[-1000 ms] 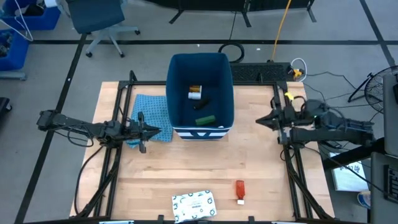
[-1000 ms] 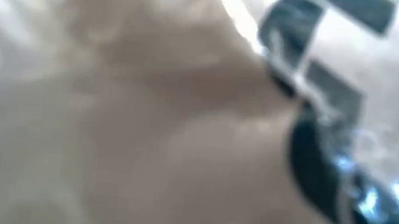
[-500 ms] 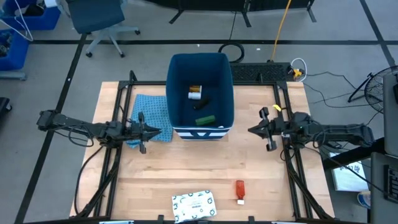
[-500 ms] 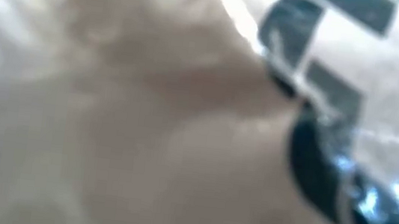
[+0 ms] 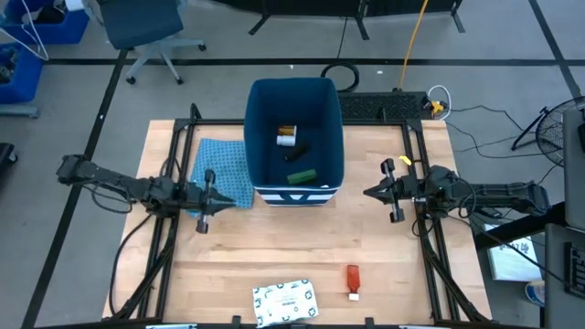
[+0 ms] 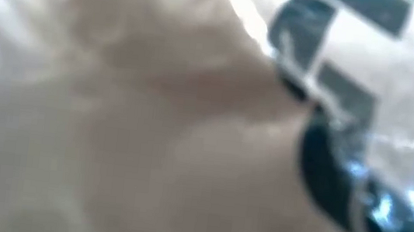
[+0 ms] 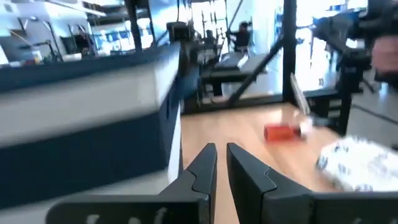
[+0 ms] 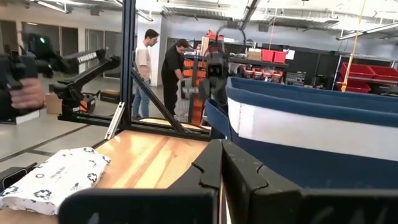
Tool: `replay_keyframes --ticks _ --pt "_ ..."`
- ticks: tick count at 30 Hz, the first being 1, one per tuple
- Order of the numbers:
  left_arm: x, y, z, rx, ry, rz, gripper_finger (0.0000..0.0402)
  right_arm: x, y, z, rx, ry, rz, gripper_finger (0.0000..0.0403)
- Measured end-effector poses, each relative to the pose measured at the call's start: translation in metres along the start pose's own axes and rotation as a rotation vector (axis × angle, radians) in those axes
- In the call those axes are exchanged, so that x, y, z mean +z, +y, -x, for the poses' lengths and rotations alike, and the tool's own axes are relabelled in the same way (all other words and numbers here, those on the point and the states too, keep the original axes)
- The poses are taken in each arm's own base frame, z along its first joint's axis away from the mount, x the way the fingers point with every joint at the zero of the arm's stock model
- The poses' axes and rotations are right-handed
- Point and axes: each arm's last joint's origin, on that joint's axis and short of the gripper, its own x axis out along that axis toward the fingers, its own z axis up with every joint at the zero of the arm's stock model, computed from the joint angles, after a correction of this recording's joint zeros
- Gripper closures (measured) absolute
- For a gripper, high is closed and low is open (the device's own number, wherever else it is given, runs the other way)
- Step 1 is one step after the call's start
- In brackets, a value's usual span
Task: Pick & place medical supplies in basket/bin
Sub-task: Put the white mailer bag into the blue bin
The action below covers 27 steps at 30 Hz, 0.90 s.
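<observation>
Your left gripper [image 5: 205, 197] hangs beside the bin [image 5: 293, 98], jaws nearly together and empty. Your right gripper [image 5: 388, 191] hangs at the other side, jaws together. The tube [image 5: 353, 279] and packet [image 5: 285, 301] lie on the counter [image 5: 274, 238].

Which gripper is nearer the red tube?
Right. The right gripper sits beyond the red tube, slightly to its right; the left gripper is far across, by the blue cloth.

The bin [image 5: 294, 100] is dark blue, with a white-and-blue patterned band at its base; inside lie a green box [image 5: 302, 175], an orange pill bottle [image 5: 287, 133] and a black bar [image 5: 298, 150]; the cloth [image 5: 222, 164] is light blue; the flat packet [image 5: 285, 300] is white with a dark pattern; the tube [image 5: 353, 280] is red, white-tipped; the table [image 5: 384, 256] is pale wood.
</observation>
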Motion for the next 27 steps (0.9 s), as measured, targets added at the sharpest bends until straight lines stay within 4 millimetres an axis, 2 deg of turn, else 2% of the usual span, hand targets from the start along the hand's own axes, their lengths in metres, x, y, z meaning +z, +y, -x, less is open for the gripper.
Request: replay_keyframes --ticks 6,10,15,19,24,27 --pt "0.047 -0.026 -0.023 -0.107 0.1 -0.056 0.036 0.0 0.0 0.0 -0.001 0.001 0.004 0.0402" --pt "0.059 -0.059 -0.046 -0.119 0.238 -0.098 0.036 0.0 0.0 0.0 -0.002 0.0 0.01 0.0402" --pt "0.055 -0.112 -0.073 -0.091 0.346 -0.14 0.036 0.0 0.0 0.0 -0.002 0.0 0.022 0.0402" --pt "0.043 -0.153 -0.088 -0.043 0.394 -0.159 0.036 0.0 0.0 0.0 -0.003 0.0 0.023 0.0402" --pt "0.022 -0.194 -0.098 0.11 0.406 -0.256 0.0359 0.0 0.0 0.0 -0.003 0.0 0.006 0.0401" --pt "0.016 -0.214 -0.104 0.11 0.411 -0.267 0.0359 0.0 0.0 0.0 -0.003 0.0 0.0 0.0402"
